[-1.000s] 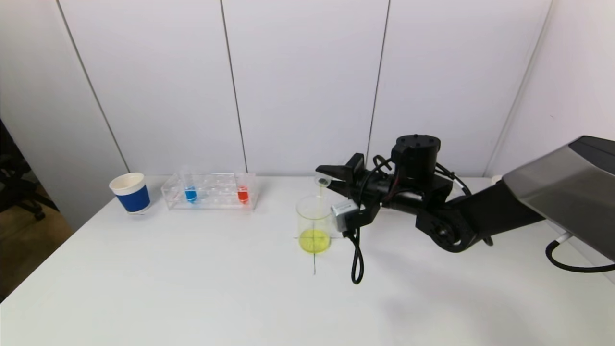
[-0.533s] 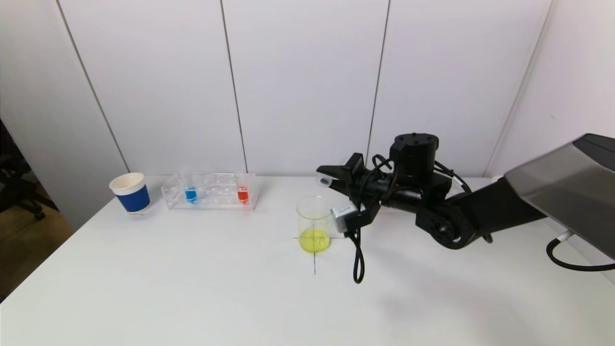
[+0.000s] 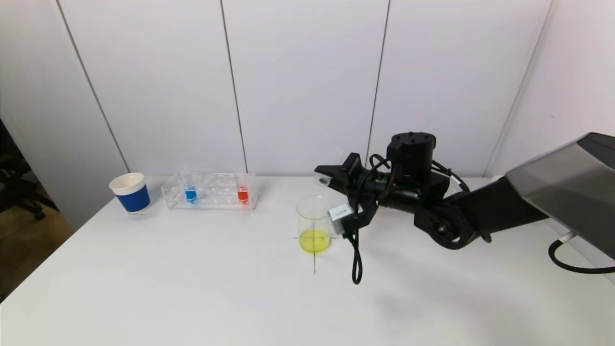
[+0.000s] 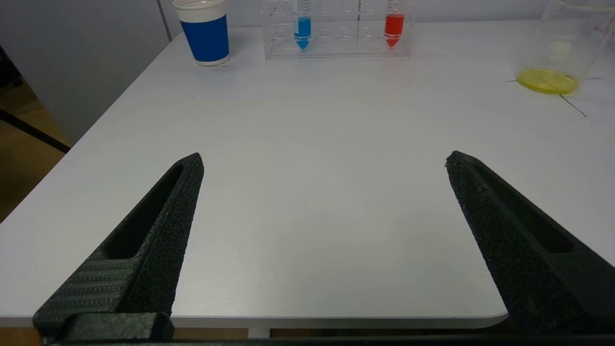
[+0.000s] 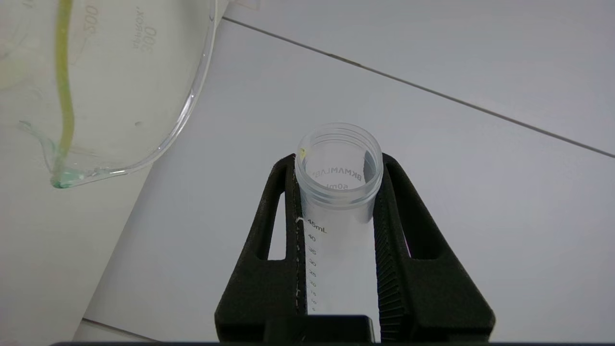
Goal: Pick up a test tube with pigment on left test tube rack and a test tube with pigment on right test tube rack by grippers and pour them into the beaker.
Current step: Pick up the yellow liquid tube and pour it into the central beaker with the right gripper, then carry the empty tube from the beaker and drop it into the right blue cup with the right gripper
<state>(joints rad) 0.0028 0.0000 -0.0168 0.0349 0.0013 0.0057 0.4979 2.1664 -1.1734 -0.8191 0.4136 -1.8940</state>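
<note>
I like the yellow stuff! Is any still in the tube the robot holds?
Empty: the tube in the right gripper looks clear, only a tiny yellow drop at its rim.

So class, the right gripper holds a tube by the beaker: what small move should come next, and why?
Probably tilt the test tube upright and draw the right gripper back from the beaker: the tube looks empty, and yellow liquid already sits in the beaker.

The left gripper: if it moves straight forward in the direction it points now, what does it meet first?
The left gripper stands open above the near table edge. Ahead lies bare tabletop; the first thing in line looks to be the clear test tube rack at the far edge, though depth is uncertain.
</note>
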